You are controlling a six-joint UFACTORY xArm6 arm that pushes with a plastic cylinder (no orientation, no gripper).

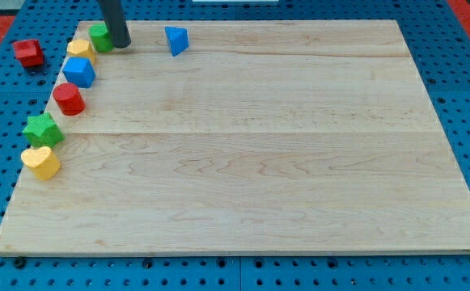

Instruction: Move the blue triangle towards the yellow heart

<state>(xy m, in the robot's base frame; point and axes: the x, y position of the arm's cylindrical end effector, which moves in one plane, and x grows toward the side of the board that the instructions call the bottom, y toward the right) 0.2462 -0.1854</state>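
Observation:
The blue triangle (pixel 176 40) lies near the board's top edge, left of centre. The yellow heart (pixel 40 162) sits at the board's left edge, far below and to the left of it. My tip (pixel 120 45) rests on the board at the top left, a short way left of the blue triangle and not touching it. It stands right beside a green block (pixel 99 37).
Along the left edge run a yellow block (pixel 79 49), a blue block (pixel 79 72), a red cylinder (pixel 69 99) and a green star (pixel 43 129). A red block (pixel 29 52) lies off the wooden board (pixel 251 162) on the blue pegboard.

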